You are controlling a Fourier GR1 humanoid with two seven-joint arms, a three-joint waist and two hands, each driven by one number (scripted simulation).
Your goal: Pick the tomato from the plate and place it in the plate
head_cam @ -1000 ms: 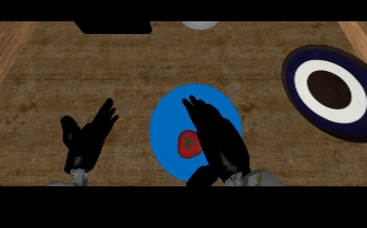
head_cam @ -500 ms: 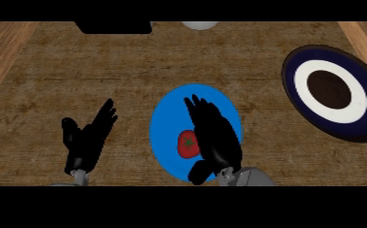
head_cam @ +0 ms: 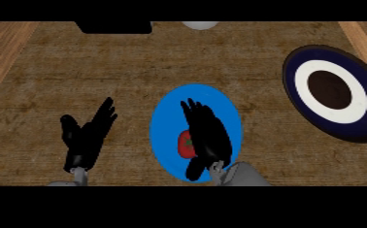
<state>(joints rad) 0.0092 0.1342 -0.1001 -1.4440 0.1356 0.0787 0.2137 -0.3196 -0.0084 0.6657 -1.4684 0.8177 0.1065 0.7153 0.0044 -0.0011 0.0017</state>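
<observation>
Tomato (head_cam: 184,143) lies on the blue plate (head_cam: 172,110), toward its near-left part. My right hand (head_cam: 208,137) is over that plate, fingers straight, nothing held, covering the tomato's right side. Left hand (head_cam: 86,137) hovers open above the table (head_cam: 108,67), left of the blue plate. Ringed plate (head_cam: 331,92), the likely target, sits well right of the blue plate. Judged: no grasp yet; pick, carry and placing all remain
</observation>
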